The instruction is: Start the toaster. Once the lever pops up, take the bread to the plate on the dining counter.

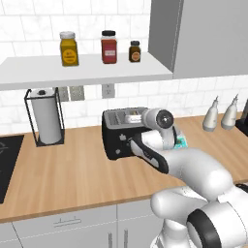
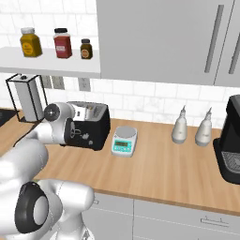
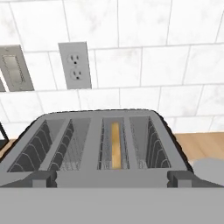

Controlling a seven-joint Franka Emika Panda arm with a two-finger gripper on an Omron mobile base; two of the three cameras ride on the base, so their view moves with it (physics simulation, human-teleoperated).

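Hand view looks down over black boxy toaster with silvery slotted top [image 3: 98, 148], finger tips [image 3: 37, 178] spread wide at either end of near edge, jaws fully released, holding nothing, no contact discernible. Thin pale tan bread slice with darker crust [image 3: 115, 151] upright in third slot from left. Left base view places toaster [image 1: 118, 138] on tile-backed wood counter [image 1: 72, 174], right of paper towel roll in black wire holder [image 1: 47, 118]; small white-and-teal scale [image 2: 124, 140] just right of toaster.
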